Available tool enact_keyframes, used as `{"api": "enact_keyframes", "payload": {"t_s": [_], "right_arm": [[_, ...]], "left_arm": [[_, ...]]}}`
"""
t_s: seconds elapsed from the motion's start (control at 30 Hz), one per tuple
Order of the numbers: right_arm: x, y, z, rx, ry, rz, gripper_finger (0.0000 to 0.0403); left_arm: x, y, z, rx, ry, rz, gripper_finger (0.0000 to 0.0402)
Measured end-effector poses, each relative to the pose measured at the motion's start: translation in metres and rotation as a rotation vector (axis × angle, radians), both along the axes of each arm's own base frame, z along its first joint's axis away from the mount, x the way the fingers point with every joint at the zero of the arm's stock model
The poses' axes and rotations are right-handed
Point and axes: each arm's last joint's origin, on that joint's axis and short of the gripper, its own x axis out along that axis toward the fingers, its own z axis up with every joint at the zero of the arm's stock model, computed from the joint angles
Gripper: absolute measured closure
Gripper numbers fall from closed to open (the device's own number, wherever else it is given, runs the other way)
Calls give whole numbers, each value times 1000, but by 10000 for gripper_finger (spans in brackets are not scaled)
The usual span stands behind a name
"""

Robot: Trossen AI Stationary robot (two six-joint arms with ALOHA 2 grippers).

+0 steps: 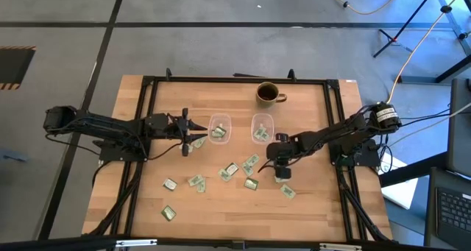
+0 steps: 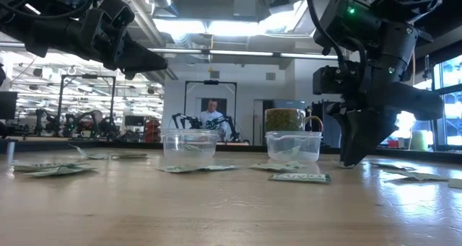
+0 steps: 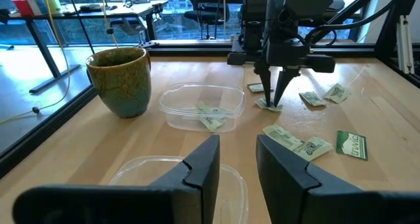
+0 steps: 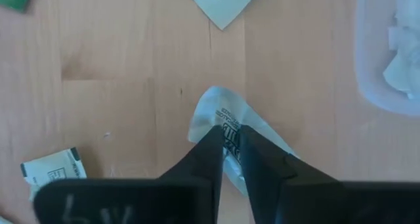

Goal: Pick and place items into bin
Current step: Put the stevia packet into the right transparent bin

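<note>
Several pale green and white packets lie scattered on the wooden table, such as one [image 1: 228, 171] near the middle and one [image 1: 168, 213] near the front. Two clear plastic bins, a left one [image 1: 219, 127] and a right one [image 1: 263, 127], each hold some packets. My right gripper [image 4: 227, 140] stands on the table near the right bin, pointing down and shut on a whitish packet [image 4: 220, 115]. My left gripper [image 3: 236, 163] is open and empty, raised above the table beside the left bin [image 3: 147, 175]. My right gripper pinches the whitish packet between its two fingertips, at a raised crease near the packet's middle [image 4: 228, 127]. The fingers come from above, pointing down. The rest of the packet lies on the table around the fingertips [image 3: 266, 104].
A brown-green mug [image 1: 268, 94] stands at the far side behind the right bin. Loose packets lie in front of the bins [image 1: 251, 183], [image 1: 287, 192]. Black frame rails [image 1: 143, 133] run along the table's left and right sides.
</note>
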Motion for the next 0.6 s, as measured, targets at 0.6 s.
{"api": "enact_keyframes", "payload": {"t_s": [0.6], "right_arm": [[22,4,45,-9,84,30,354]], "left_arm": [[0,0,0,-1,0,0,306]]}}
